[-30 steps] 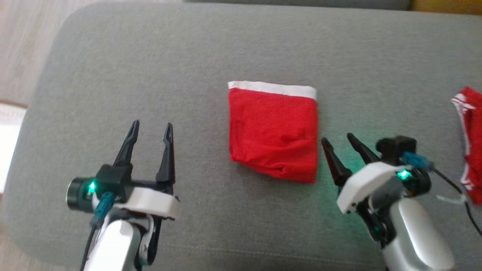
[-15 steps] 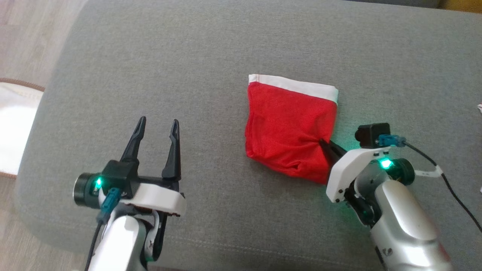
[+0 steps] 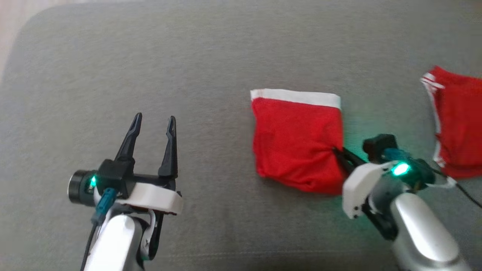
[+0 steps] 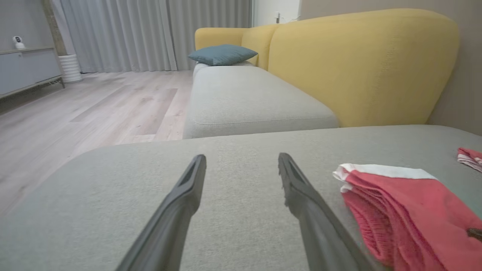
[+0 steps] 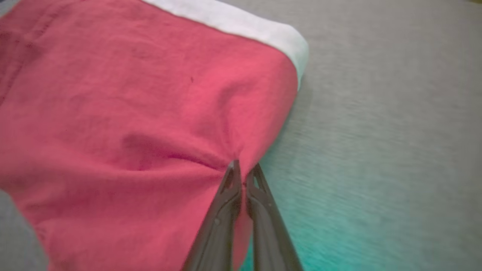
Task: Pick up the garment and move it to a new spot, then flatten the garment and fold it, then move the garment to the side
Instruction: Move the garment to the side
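Right hand (image 3: 335,151) tight on right edge of red garment (image 3: 293,139)

Left of the garment (image 3: 297,143) the grey cushion (image 3: 188,56) lies open, with the left gripper (image 3: 154,117) hovering over it. On the right, a second red cloth (image 3: 457,124) lies near; the right gripper (image 3: 336,151) and its arm take up the strip between them.
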{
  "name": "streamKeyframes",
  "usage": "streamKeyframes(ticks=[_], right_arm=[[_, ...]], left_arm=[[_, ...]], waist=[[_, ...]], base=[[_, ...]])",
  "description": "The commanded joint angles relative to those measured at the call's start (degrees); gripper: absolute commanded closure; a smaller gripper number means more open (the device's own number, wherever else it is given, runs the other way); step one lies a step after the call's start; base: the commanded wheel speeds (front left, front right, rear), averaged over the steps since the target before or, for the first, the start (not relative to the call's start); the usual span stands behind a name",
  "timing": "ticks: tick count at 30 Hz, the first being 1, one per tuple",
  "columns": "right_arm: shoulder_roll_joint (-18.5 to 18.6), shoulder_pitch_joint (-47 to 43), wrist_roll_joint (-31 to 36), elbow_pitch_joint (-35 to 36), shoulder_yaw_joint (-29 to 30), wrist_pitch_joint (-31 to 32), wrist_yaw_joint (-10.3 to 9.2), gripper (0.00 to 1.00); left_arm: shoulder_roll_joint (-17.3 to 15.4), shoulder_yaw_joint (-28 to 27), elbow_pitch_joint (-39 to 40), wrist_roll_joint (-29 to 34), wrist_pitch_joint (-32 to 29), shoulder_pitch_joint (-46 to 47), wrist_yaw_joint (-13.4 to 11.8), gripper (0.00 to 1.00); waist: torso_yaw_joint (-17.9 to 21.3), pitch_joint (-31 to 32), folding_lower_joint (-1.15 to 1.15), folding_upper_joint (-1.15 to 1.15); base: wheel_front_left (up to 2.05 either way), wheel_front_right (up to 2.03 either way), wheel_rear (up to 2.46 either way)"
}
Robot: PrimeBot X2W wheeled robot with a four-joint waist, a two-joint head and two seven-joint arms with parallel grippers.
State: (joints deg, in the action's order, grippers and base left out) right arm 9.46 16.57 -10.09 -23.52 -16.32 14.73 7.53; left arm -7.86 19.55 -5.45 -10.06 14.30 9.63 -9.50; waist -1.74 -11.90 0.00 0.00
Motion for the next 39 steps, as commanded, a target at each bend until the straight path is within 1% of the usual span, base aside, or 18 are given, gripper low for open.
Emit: streamKeyframes(ticks=[1, 4, 7, 10, 16, 21, 23, 24, 29, 33, 39], right_arm=[[0.8, 0.3, 0.1, 2.6, -0.7, 0.1, -0.04, 1.0], [3.9, -0.9, 0.1, 5.3, 0.4, 1.5, -0.04, 1.0], [6.5, -1.2, -0.5, 7.0, 1.4, 2.2, -0.04, 1.0], [8.4, -0.2, -0.7, 7.8, 2.0, 2.0, -0.04, 1.0], [12.4, 4.2, 0.0, 9.0, 3.5, -0.6, -0.04, 1.0], [16.9, 7.5, 0.7, 7.5, 8.0, -1.5, -0.04, 1.0], [18.2, 8.2, 0.5, 6.1, 10.8, -1.5, -0.04, 1.0], [18.8, 8.9, 0.1, 4.8, 13.6, -1.7, -0.04, 1.0], [18.2, 10.8, 0.2, 1.5, 19.6, -3.4, -0.04, 1.0], [17.6, 12.0, 0.9, -0.3, 22.8, -5.0, -0.04, 1.0], [16.4, 13.6, 2.2, -1.6, 25.7, -7.0, -0.04, 1.0]], left_arm=[[-1.0, -2.2, 2.3, 0.8, 0.7, 1.4, 0.2, 0.0], [-1.1, -1.8, 2.4, 1.0, 0.7, 1.8, 0.5, 0.0], [-1.2, -1.2, 2.2, 1.1, 0.7, 2.5, 1.0, 0.0], [-1.2, -0.7, 1.5, 1.3, 0.7, 3.4, 1.3, 0.0], [-1.0, 0.0, 1.1, 1.5, 0.7, 4.8, 1.5, 0.0], [-1.0, 0.9, 0.9, 1.8, 0.7, 6.0, 2.0, 0.0], [-1.2, 1.2, 1.0, 2.1, 0.6, 6.8, 2.3, 0.0], [-1.5, 1.6, 1.1, 2.4, 0.6, 7.7, 2.7, 0.0], [-1.8, 2.4, 1.2, 2.9, 0.5, 9.5, 3.3, 0.0], [-1.9, 2.9, 1.4, 3.3, 0.4, 11.0, 3.5, 0.0], [-1.8, 3.6, 1.5, 3.6, 0.3, 13.0, 3.8, 0.0]], waist=[[3.3, 0.0, 0.0, 0.0], [6.4, -0.3, 0.0, 0.0], [8.6, -0.9, 0.0, 0.0], [10.0, -1.8, 0.0, 0.0], [11.8, -3.2, 0.0, 0.0], [11.9, -4.8, 0.0, 0.0], [11.9, -5.8, 0.0, 0.0], [12.0, -7.0, 0.0, 0.0], [12.6, -9.3, 0.0, 0.0], [12.8, -11.2, 0.0, 0.0], [12.5, -13.6, 0.0, 0.0]], base=[[0.0, 0.0, 0.0], [0.0, 0.0, 0.0], [0.0, 0.0, 0.0], [0.0, 0.0, 0.0], [0.0, 0.0, 0.0], [0.0, 0.0, 0.0], [0.0, 0.0, 0.0], [0.0, 0.0, 0.0], [0.0, 0.0, 0.0], [0.0, 0.0, 0.0], [0.0, 0.0, 0.0]])
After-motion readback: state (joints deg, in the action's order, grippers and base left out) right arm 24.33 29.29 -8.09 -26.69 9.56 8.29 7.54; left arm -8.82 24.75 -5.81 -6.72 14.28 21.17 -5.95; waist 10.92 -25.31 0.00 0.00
